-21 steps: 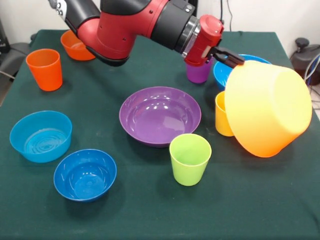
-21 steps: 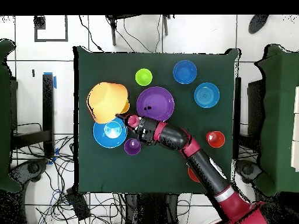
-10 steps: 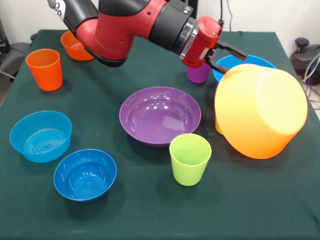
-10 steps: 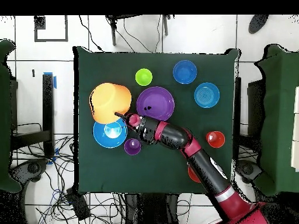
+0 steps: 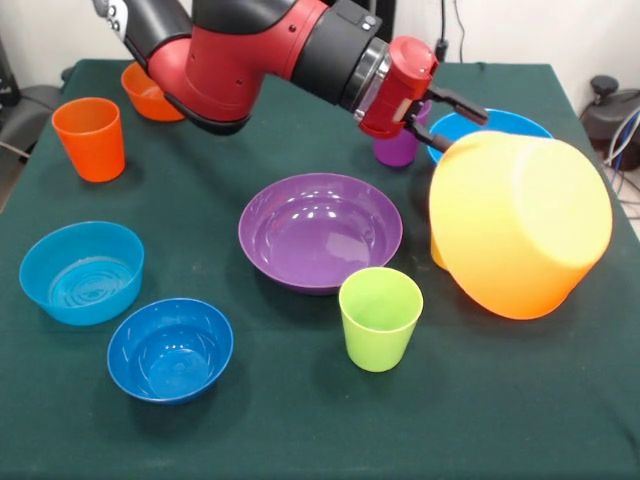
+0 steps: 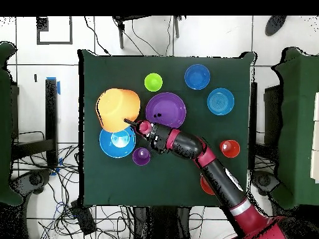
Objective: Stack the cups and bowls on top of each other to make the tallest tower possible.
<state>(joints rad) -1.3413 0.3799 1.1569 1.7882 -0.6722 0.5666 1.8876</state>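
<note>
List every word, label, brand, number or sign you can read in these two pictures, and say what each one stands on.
None can be read: the cups, the bowls and the table carry no print.
A small white patch on the arm's black link at the front view's top left edge may be a marking, but it is too small and cut off to read.

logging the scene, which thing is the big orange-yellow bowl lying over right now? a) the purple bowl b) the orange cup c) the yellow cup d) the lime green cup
c: the orange-yellow bowl, tipped mouth-down, hides nearly all of the yellow cup, of which only a sliver shows at its edge, while the lime green cup, the purple bowl and the orange cup stand uncovered.
</note>
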